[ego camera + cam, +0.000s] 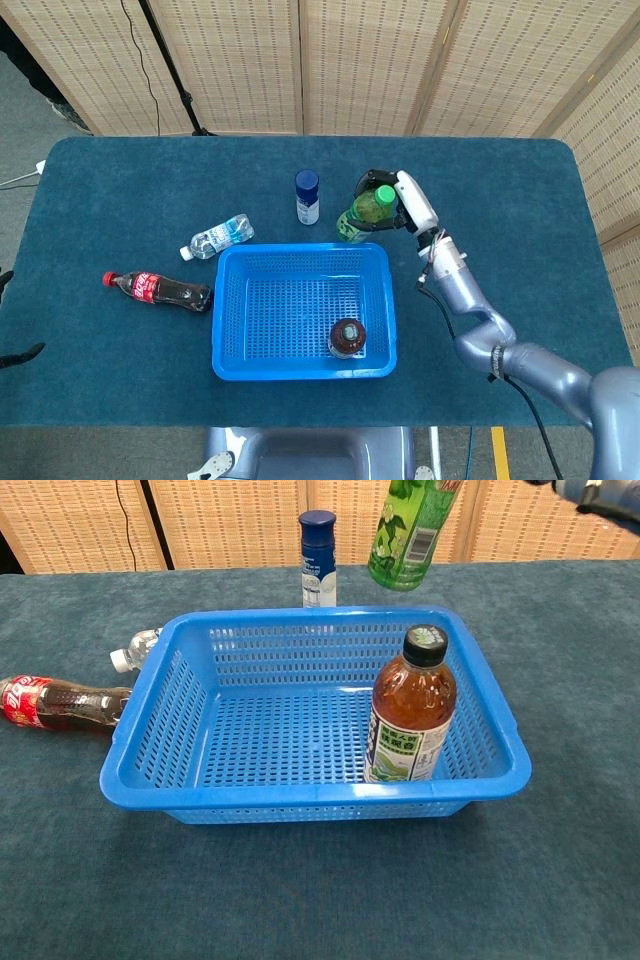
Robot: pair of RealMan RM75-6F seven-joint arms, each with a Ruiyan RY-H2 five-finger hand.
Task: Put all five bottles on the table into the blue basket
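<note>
My right hand [405, 200] grips the green bottle [366, 208] near its cap and holds it in the air, tilted, just behind the far rim of the blue basket [229, 315]. In the chest view only the green bottle's lower body [408, 535] shows, hanging above the basket's back wall [300, 623]. A brown tea bottle [408, 709] stands upright in the basket's near right corner. The blue-capped white bottle [307, 197] stands behind the basket. A clear water bottle [216, 238] and a cola bottle [158, 289] lie on the table left of the basket. My left hand's fingertips show at the left edge of the head view.
The table is covered in dark teal cloth [520, 200]. Woven folding screens [370, 60] stand behind it, and a stand with a cable [170, 70] is at the back left.
</note>
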